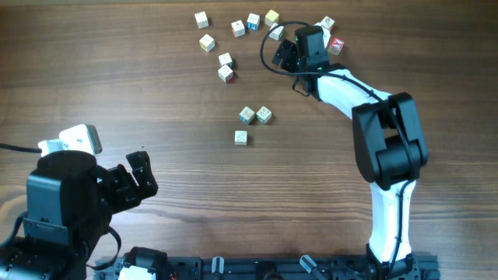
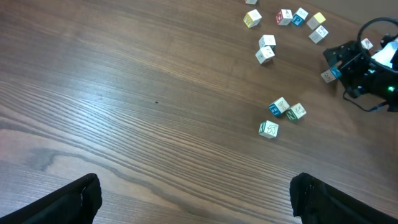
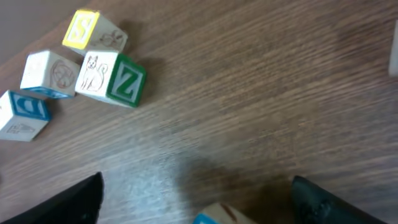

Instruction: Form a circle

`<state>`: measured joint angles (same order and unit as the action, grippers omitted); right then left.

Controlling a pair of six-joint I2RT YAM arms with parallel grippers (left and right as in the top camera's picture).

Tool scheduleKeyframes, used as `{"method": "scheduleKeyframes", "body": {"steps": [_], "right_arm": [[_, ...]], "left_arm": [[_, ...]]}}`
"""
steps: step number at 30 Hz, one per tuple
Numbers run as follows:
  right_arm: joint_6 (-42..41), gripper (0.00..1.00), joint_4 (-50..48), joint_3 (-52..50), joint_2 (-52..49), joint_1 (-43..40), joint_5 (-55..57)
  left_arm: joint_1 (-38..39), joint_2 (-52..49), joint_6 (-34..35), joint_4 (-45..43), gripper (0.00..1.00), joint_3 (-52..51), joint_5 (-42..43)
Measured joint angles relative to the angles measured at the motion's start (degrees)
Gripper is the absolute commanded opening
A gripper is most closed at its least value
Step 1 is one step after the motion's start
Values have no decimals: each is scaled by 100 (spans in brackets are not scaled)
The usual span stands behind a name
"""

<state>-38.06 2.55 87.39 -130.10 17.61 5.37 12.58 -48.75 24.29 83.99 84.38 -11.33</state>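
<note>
While no circle exists yet, cubes [image 1: 238, 29] lie loose: most at table's 12 o'clock, three near centre. My right gripper [image 1: 283, 52] at 1 o'clock, jaws apart, one cube between, unclamped. Left gripper [image 2: 196, 199] apart, empty, at 8 o'clock. All gathering left.

right arm [image 1: 342, 85]: reaching toward table's [image 1: 194, 210] far edge | right gripper [image 1: 284, 53]: hovering, jaws apart, just beside cluster of four cubes [image 1: 253, 22] | left gripper [image 1: 142, 175]: waiting near side, jaws apart | three loose cubes [image 1: 264, 114]: lying mid-table
</note>
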Motion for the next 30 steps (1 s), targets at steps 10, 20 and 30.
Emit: {"method": "scheduleKeyframes", "body": {"steps": [10,20,30], "right_arm": [[160,48,957,164,42,26,22],[608,35,1834,107,507,37,-46],[1141,33,3958,92,2643,37,-111]], "left_arm": [[0,0,0,0,100,0,0],[0,0,0,0,100,0,0],[0,0,0,-4,100,0,0]]}}
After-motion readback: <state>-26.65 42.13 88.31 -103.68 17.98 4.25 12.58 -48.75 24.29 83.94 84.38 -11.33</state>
